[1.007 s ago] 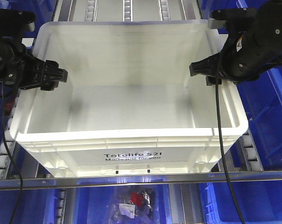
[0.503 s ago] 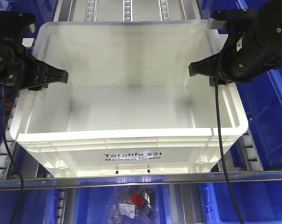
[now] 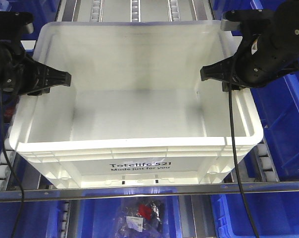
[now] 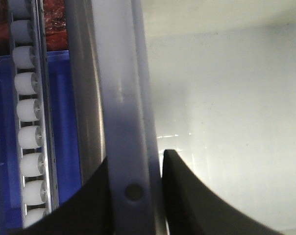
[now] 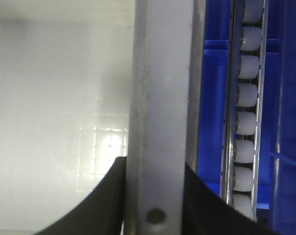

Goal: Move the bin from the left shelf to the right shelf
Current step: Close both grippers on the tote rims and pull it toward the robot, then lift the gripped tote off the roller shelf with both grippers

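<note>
Both grippers and the bin (image 3: 139, 145) sit about where they were a second ago. Left fingers straddle the bin's left rim, one inside and one outside, closed to the width of the wall and pressing on it. Right fingers do the same on the right rim. The bin is empty and rests in a lane of rollers (image 4: 25, 110), just behind the front rail (image 3: 149, 189), with blue bins (image 3: 288, 124) on both sides. Step in hand, as I judge it: a two-sided pinch, ready to lift. To do it well, raise both arms together so the bin stays level, keep both pinches firm since the rim is thin and smooth, clear the front rail before travelling sideways, and keep the cable (image 3: 232, 148) hanging over the right rim from snagging. Not visible: the bin's underside, so I cannot tell whether it is off the rollers; the target shelf; most of each arm. A bag (image 3: 142, 213) below the rail is too blurred to identify.
</note>
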Motion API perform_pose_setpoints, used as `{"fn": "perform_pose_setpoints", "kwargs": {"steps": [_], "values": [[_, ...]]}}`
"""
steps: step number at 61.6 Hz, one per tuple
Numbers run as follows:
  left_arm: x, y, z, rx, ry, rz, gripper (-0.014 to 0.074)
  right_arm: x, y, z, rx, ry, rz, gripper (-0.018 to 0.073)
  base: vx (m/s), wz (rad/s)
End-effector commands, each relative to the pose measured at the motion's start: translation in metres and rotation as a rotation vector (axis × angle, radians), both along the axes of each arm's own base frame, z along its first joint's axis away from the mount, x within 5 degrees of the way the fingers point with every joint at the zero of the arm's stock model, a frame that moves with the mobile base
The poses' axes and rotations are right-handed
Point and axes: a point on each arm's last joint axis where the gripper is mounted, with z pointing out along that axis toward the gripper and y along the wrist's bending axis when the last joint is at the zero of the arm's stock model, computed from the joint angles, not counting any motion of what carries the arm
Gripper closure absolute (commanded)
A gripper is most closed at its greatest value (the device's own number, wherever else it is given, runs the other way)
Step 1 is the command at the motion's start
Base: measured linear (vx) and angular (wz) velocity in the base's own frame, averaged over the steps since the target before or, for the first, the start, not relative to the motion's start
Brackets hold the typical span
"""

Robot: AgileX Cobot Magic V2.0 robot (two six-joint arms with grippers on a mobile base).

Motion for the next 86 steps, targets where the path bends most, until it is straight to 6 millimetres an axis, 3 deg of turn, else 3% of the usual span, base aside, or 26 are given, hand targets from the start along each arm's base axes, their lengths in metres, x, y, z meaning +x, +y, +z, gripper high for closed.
{"fn": "perform_pose_setpoints", "kwargs": {"steps": [1,12,34,86], "values": [[-0.012,0.006,0.043,-0.054,-0.211,-0.026,0.0452,-0.006,-0.006,0.036,0.023,-0.169,0.017,0.0567,0.0,0.0],[-0.027,0.009,0.06,-0.126,-0.268,-0.026,0.0452,-0.018,-0.011,0.053,0.044,-0.224,0.017,0.0567,0.0,0.0],[-0.039,0.012,0.071,-0.165,-0.297,-0.025,0.0452,-0.044,-0.02,0.085,0.086,-0.339,0.017,0.0567,0.0,0.0],[-0.039,0.012,0.071,-0.162,-0.298,-0.025,0.0452,-0.044,-0.02,0.086,0.089,-0.34,0.017,0.0567,0.0,0.0]]}}
